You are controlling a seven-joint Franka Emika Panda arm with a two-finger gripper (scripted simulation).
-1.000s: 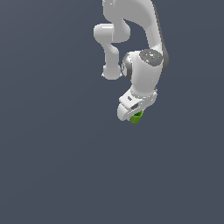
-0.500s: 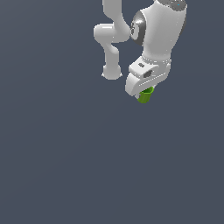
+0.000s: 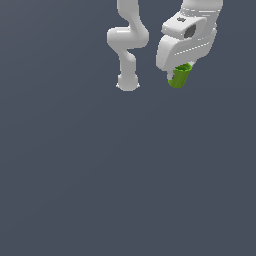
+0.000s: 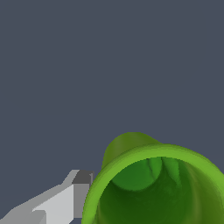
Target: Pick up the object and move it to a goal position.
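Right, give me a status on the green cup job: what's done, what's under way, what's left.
Done: the pick-up looks complete. The green cup hangs from the claw, tilted; the wrist view shows a finger against its rim. In hand: the arm holds it near the top of the exterior view. Left: delivery and release. No goal marker shows in either view, so the remaining distance cannot be judged.

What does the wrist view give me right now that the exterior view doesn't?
Only the wrist view shows down into the green cup's darker hollow inside, with one pincer finger against its rim. Only the exterior view shows the white arm and the cup hanging below the pincer. Both show the cup gripped over plain grey background.
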